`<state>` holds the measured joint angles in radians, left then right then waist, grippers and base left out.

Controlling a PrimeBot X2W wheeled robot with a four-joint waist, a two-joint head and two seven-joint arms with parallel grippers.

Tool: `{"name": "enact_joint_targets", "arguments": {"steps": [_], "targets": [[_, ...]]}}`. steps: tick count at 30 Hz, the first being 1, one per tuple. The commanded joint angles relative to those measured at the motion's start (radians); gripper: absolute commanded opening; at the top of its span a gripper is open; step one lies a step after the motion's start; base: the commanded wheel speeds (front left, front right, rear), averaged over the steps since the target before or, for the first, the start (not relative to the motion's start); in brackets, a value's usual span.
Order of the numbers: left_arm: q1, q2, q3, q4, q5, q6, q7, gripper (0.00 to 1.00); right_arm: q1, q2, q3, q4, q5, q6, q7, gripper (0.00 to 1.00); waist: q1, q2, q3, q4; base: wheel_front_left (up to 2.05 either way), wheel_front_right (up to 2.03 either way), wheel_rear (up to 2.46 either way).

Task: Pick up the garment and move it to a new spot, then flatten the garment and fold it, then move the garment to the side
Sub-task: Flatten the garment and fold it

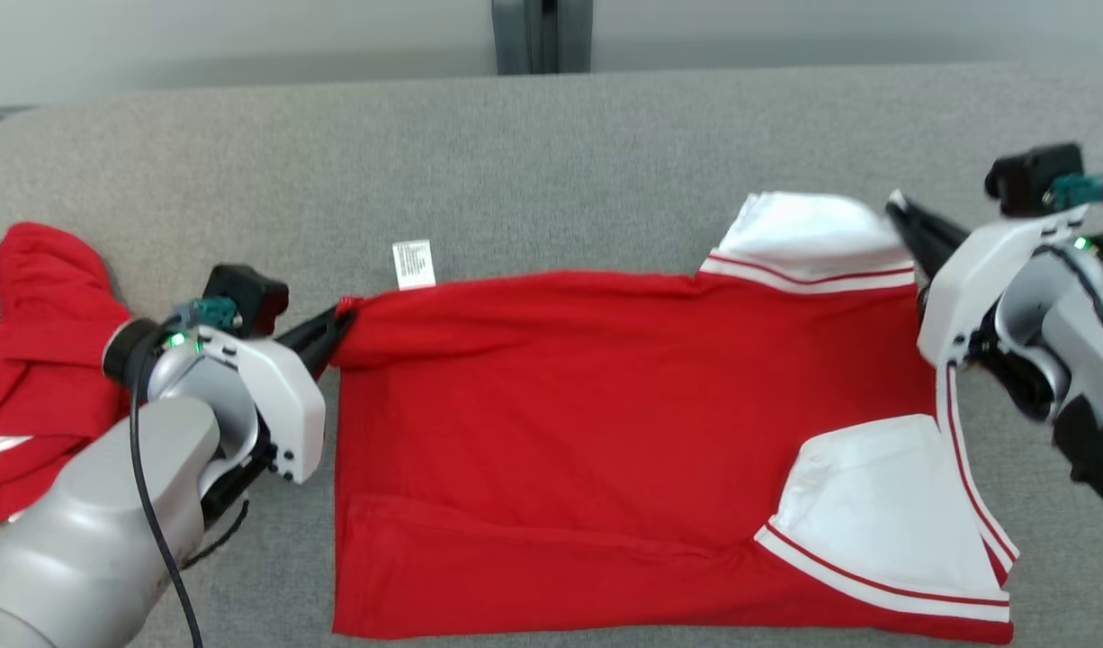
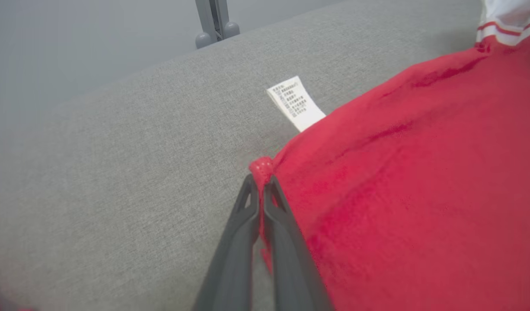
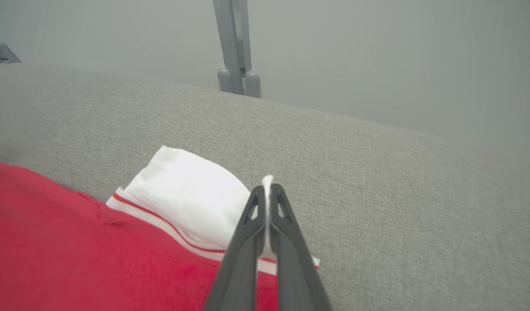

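With the left gripper (image 1: 340, 315) clamped on the red hem corner and the right gripper (image 1: 898, 211) clamped on the white panel of the garment (image 1: 605, 405) spread flat across the worktop (image 1: 551, 153): raise both ends together, hold the far edge taut, lay it level onto the near edge.

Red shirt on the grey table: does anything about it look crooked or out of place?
Mostly tidy. A white care label pokes out past the far edge of the red shirt, near the left gripper pinching that corner. A second red garment lies crumpled at the left end of the grey table.
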<state>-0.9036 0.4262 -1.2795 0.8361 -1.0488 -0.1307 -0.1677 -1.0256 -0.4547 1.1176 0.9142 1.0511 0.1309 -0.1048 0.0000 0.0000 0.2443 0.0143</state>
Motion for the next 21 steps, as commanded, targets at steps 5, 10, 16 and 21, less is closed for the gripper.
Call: {"name": "enact_joint_targets", "arguments": {"steps": [5,10,16,21], "targets": [[0.065,0.013,0.000,-0.005,0.030,0.001,0.005,0.00,0.077,-0.030,0.043,-0.026,0.050,-0.001,0.008,0.00,0.0000,0.0000,-0.089,-0.004,0.00,0.00,0.00],[0.128,0.018,0.000,-0.017,0.056,0.001,0.019,0.00,0.141,-0.051,0.083,-0.056,0.081,0.000,0.031,0.00,0.0000,0.0000,-0.142,-0.005,0.00,0.00,0.00],[0.197,0.014,0.000,-0.040,0.108,0.001,0.040,0.00,0.209,-0.086,0.110,-0.107,0.112,0.000,0.046,0.00,0.0000,0.0000,-0.196,-0.001,0.00,0.00,0.00],[0.239,0.015,0.000,-0.052,0.157,0.001,0.045,0.00,0.245,-0.115,0.122,-0.148,0.124,0.000,0.062,0.00,0.0000,0.0000,-0.225,0.002,0.00,0.00,0.00]]}}
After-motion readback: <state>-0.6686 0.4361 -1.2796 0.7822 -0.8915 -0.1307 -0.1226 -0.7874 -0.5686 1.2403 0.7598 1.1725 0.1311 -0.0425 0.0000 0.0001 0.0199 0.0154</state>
